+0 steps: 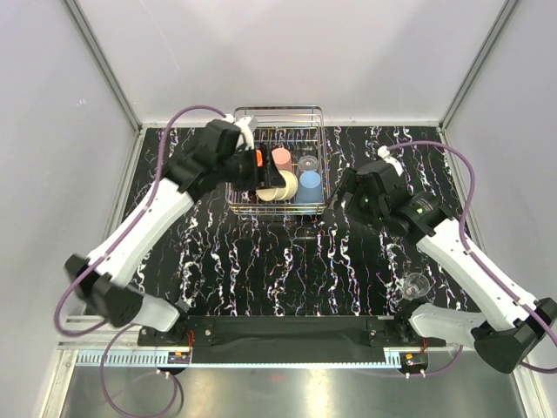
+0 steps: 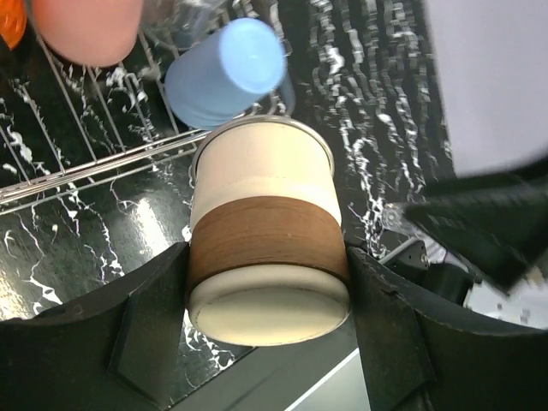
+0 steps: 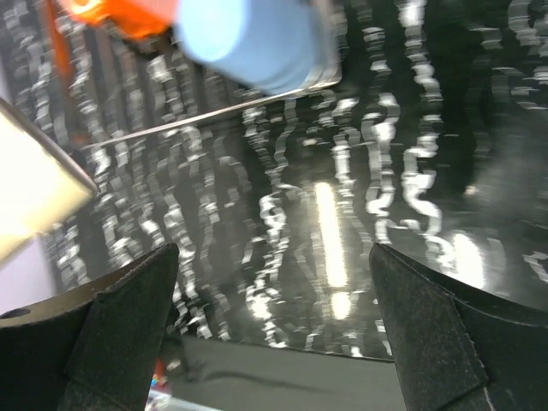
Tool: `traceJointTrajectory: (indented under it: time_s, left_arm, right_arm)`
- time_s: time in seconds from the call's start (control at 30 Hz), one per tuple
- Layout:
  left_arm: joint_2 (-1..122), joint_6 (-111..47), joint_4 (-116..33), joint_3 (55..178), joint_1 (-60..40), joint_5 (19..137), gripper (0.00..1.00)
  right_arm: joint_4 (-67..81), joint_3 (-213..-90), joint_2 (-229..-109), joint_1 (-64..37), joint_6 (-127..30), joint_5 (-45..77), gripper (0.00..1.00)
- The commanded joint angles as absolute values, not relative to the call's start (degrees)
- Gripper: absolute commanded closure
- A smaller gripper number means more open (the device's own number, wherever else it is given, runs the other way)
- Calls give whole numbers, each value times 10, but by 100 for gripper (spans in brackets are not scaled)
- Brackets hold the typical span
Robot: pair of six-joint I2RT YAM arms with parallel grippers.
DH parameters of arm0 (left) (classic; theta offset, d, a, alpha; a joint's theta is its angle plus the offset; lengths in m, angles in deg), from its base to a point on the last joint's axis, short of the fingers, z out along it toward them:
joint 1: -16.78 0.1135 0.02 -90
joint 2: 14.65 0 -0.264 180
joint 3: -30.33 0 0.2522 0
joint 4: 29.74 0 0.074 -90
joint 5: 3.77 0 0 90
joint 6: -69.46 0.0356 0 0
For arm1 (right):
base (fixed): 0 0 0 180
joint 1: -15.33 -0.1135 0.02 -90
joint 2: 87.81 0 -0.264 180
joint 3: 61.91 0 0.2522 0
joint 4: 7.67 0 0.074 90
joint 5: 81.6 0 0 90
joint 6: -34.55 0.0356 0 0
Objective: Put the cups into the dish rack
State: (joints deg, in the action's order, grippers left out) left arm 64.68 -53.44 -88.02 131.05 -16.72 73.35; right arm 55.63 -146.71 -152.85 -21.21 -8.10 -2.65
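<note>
One beige cup [image 2: 265, 171] sits clamped in the left gripper [image 2: 267, 317]; the right gripper [image 3: 274, 334] gapes empty.

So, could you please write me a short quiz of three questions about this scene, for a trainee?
1. True or false: the right gripper holds the light blue cup.
2. Which cup does the left gripper grip? A orange mug, B beige cup with brown band, C pink tumbler.
3. Fill in: one clear glass sits on the table, outside the ____.
Key: 1 false, it is open and empty; 2 B; 3 dish rack.
</note>
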Motion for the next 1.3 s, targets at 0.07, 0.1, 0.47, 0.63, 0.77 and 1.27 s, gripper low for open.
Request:
traceJointTrajectory:
  time_s: [0.07,0.1,0.47,0.63,0.77,1.27]
  left_arm:
    - [739,-572,-953,1421,-153,758,100]
    - [749,-588,-953,1427,-148,764,100]
    - [899,-679,-1006,1528,-103,742,100]
    - [907,-712,-999,1513,-88,755,100]
    - [913,-727,-1003,1500,-84,762,100]
    - [944,-751,-955,1438,-63,764,100]
  right_arm:
    - [608,-1491,-1487,-213,-81,-132,0]
    - [612,-1491,-1484,-214,-81,-141,0]
    - [623,-1485,-1497,-213,-83,-167,0]
    - [613,-1484,-1512,-213,-85,-159,0]
    - [609,-1483,-1517,-213,-84,-154,0]
    - [608,-1480,-1517,-213,-89,-156,0]
